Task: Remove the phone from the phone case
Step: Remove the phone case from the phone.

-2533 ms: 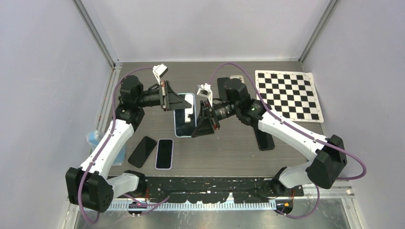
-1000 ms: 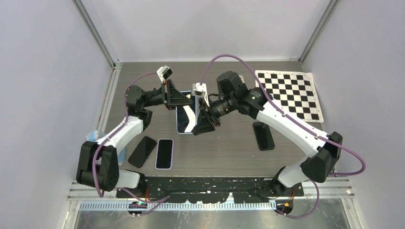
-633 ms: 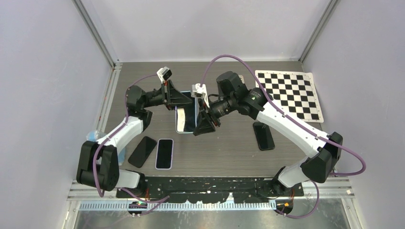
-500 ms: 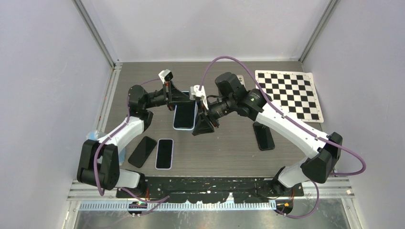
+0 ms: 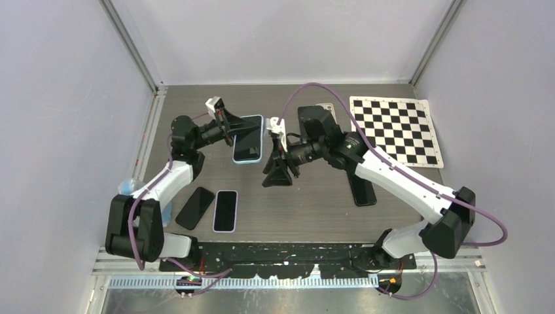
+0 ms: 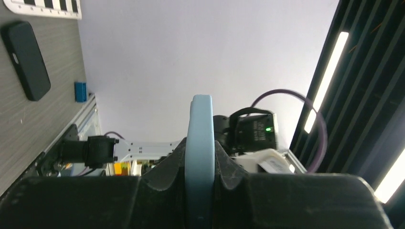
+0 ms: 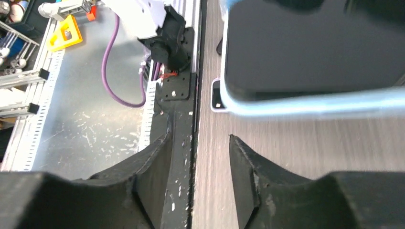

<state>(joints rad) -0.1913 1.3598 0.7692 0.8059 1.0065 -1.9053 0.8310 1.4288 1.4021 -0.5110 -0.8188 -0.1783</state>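
The left gripper (image 5: 224, 128) is clenched on one long edge of the light-blue phone case (image 5: 249, 139). The right gripper (image 5: 273, 173), fingers released and empty, hangs just off the case's opposite long edge.

Bright even light, soft shadows, phone case (image 7: 310, 107) blurred in right wrist view

Counter (image 5: 307, 216): dark wood-grain surface, enclosed by pale walls.

Checkerboard sheet (image 5: 396, 131): lying flat at the far right corner, slightly skewed.

Black phone (image 5: 195, 207): flat at the near left, tilted off square.

White-edged phone (image 5: 225, 210): screen up, just beside the black phone on its right. Contact between them cannot be determined.

Dark phone (image 5: 362, 190): flat, right of centre, partly hidden from above.

Pale-rimmed device (image 5: 325, 106): near the far edge, mostly hidden.

Blue object (image 5: 126, 190): at the left edge, largely hidden and not identifiable.
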